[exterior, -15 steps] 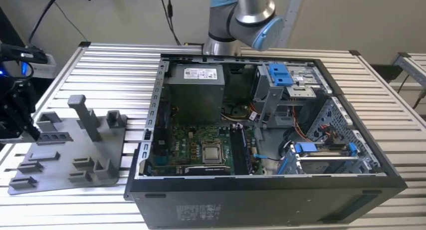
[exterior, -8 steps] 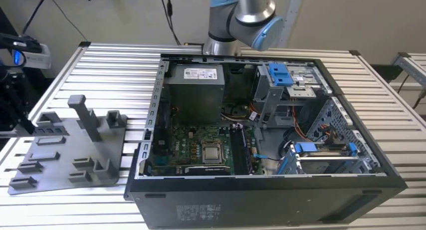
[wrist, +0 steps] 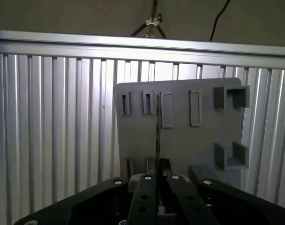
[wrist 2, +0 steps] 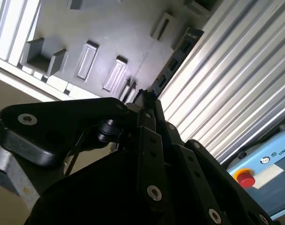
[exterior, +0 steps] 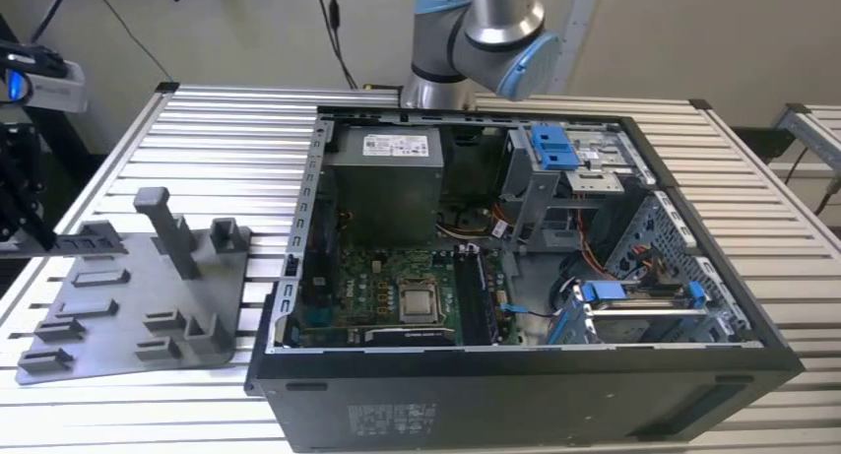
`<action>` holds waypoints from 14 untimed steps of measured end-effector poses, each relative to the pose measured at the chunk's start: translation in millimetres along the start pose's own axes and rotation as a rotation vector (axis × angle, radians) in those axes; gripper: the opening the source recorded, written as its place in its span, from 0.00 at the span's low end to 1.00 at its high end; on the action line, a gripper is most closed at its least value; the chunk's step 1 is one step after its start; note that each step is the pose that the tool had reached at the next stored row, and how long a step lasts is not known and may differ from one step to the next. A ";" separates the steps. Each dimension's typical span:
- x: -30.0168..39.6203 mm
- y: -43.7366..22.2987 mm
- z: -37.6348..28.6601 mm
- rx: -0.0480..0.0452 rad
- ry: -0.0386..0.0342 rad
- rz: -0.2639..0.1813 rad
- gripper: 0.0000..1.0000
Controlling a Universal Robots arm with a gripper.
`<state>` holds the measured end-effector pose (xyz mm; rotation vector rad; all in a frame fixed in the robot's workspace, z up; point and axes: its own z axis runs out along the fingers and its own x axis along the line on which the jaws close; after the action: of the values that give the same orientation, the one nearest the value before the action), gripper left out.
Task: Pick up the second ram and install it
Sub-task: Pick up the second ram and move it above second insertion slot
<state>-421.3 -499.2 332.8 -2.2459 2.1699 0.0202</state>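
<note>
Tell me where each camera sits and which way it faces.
Exterior view: off the arm, looking down on the computer case and slatted table; the arm shows its lower joints.
First wrist view: on the arm, facing the gray tray past the gripper, shut on the second ram.
Second wrist view: same gripper, tray seen obliquely.
All share the tray.

My tool (wrist: 158,169) grips the second ram (wrist: 157,131), its fingers closed on it. The ram shows edge-on as a thin dark strip above the grey slotted tray (wrist: 189,140). The tray lies on the ribbed metal bench (wrist: 53,131), near one of the bench's edges.
</note>
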 end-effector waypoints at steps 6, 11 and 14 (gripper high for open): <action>-0.4 -0.1 -18.6 0.0001 -0.0001 0.000 0.14; -0.8 -0.2 -36.5 -0.0001 0.0001 0.000 0.14; -1.0 -0.2 -46.3 0.0001 0.0000 0.000 0.14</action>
<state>-421.3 -499.2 379.1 -2.2454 2.1702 0.0201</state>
